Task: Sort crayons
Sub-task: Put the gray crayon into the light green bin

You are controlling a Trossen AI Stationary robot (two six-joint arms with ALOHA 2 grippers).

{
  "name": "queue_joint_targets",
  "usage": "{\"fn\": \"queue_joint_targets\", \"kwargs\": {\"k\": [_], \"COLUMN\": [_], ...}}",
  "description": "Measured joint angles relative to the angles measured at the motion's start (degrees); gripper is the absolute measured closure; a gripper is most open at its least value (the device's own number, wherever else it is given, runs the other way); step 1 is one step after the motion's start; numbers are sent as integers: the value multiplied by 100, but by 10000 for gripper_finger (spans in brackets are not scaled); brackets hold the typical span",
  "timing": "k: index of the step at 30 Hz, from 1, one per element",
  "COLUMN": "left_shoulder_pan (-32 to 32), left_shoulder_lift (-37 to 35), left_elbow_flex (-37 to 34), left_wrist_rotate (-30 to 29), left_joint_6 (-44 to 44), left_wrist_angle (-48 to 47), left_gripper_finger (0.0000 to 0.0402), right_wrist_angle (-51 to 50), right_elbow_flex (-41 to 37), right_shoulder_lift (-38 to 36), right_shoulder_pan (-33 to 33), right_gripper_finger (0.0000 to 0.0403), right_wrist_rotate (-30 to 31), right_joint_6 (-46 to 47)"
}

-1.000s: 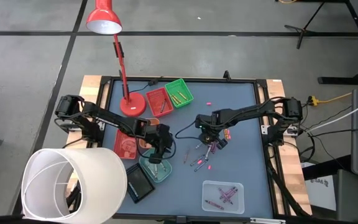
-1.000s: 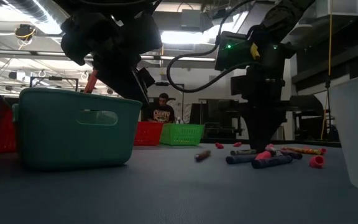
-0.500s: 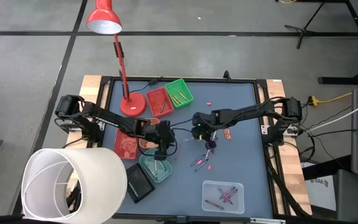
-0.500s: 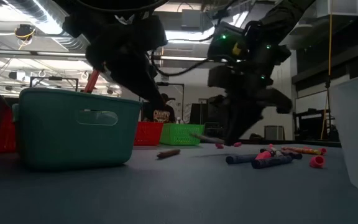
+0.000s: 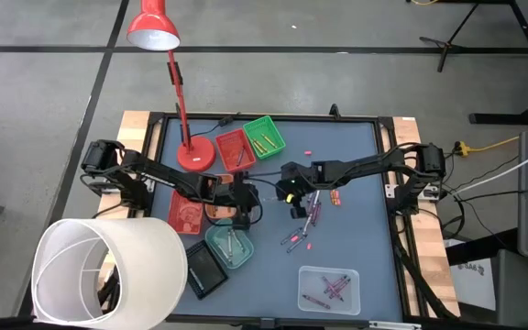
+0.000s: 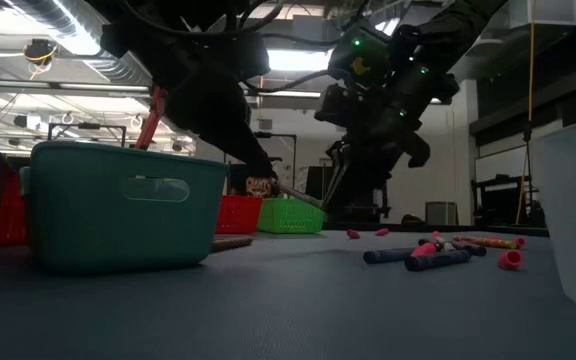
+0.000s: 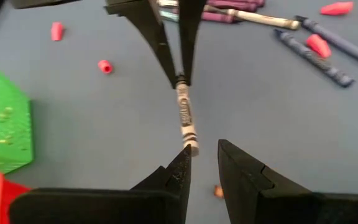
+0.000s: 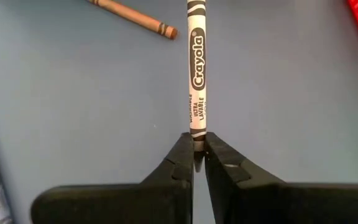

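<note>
The right gripper [image 8: 194, 163] has swung left from the crayon pile, pinched shut on one end of a grey paper-wrapped wax crayon [image 8: 196, 68] held above the blue tabletop [image 5: 356, 156]. The left gripper [image 7: 202, 163], fingers parted, now meets its free end: a handover looks close. The label reads Crayola, with dark end bands.

My two arms are dark, slim and jointed, trailing black cables. A green light glows just behind my right claw [image 6: 340, 172]; each claw ends in two matte black, tapered fingers [image 8: 178, 163].
</note>
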Motion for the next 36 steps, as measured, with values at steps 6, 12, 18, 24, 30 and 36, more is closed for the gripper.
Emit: {"fn": "queue_joint_targets", "kwargs": {"k": [6, 12, 18, 24, 30, 36], "left_shoulder_pan": [0, 12, 24, 24, 24, 24], "left_shoulder_lift": [0, 0, 0, 0, 0, 0], "left_elbow_flex": [0, 0, 0, 0, 0, 0], "left_wrist_rotate": [-147, -169, -139, -136, -134, -134], "left_joint_6": [0, -109, -132, -131, -131, -131], "left_wrist_angle": [0, -2, -15, -31, -32, -33], "left_gripper_finger": [337, 337, 337, 337, 350, 388], "right_wrist_angle": [252, 411, 626, 710, 789, 783], "right_elbow_flex": [0, 2, 2, 2, 2, 2], "right_shoulder_lift": [0, 0, 0, -2, -2, -2], "right_shoulder_pan": [2, 2, 2, 2, 2, 2], "right_gripper_finger": [384, 384, 384, 384, 384, 384], "right_wrist_rotate": [-51, -313, -550, -514, -505, -504], "right_joint_6": [64, 15, 11, 1, 0, 0]}}
